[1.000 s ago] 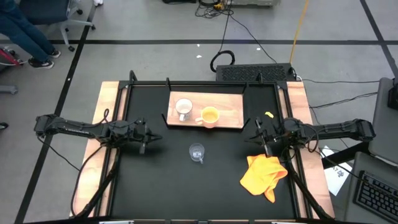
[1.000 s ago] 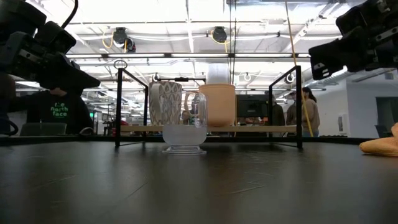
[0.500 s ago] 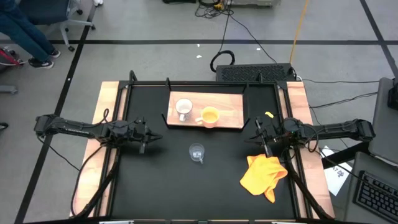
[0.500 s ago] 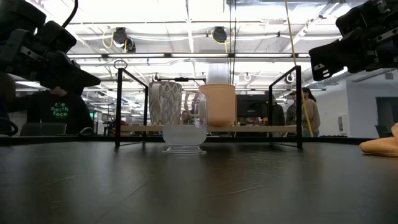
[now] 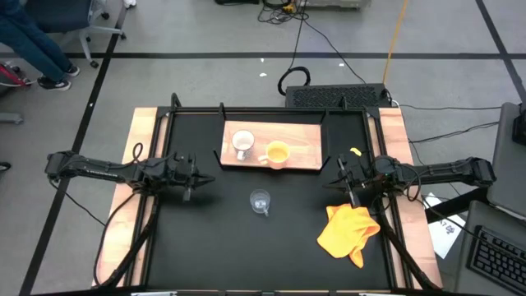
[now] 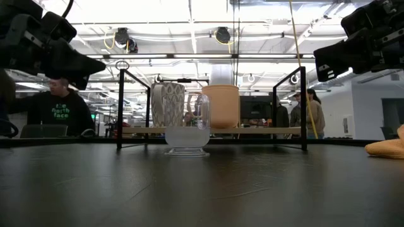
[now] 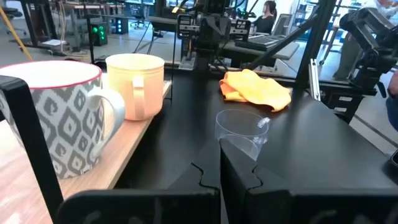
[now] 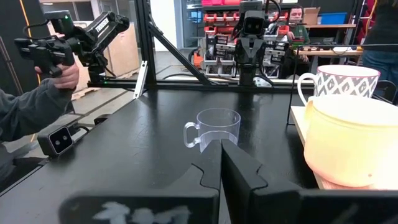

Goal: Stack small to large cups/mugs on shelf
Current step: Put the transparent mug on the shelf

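My left end effector (image 5: 194,180) hovers above the tabletop (image 5: 205,238) at its left side, fingers clenched together and holding nothing. My right end effector (image 5: 343,182) hovers at the right side, likewise clenched and empty.

The glass cup (image 5: 260,201) stands upright on the tabletop between the two end effectors, ahead of each and well apart from both. It is clear and thin-walled, with a small handle; I judge it light, rigid, slippery and breakable, so a gentle pinch across the rim or the handle would suit it best.

The white mug (image 5: 242,144) and the orange mug (image 5: 277,153) stand side by side on the shelf (image 5: 306,141), beyond the glass cup and near it. Both look thick-walled, so probably heavier and sturdier, with handles that offer a hold.

The cloth (image 5: 349,232) lies just beside my right end effector, on its near side.

No cup is nested in another yet; I judge stacking not begun.
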Controlling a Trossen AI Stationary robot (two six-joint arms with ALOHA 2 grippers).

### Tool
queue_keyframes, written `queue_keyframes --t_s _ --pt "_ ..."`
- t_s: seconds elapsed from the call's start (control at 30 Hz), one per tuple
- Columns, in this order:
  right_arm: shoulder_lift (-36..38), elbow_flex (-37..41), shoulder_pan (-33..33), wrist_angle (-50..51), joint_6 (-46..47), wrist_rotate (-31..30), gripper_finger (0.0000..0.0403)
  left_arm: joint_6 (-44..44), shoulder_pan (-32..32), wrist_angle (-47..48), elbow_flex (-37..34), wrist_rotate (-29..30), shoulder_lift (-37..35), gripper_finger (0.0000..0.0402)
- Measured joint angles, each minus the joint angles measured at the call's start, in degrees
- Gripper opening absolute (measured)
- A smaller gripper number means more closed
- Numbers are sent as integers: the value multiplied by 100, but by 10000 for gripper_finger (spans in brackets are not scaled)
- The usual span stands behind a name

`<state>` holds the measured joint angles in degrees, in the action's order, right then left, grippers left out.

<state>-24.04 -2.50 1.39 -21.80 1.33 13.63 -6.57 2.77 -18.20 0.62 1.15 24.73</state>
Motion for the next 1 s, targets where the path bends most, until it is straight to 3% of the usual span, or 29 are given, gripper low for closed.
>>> queue_keyframes --t_s 0.43,1.0 --pt "-1 4 0 2 -31 2 0 70 249 -255 126 -1 159 0" --pt "-3 4 0 74 -51 0 0 598 490 10 1860 192 2278 0"
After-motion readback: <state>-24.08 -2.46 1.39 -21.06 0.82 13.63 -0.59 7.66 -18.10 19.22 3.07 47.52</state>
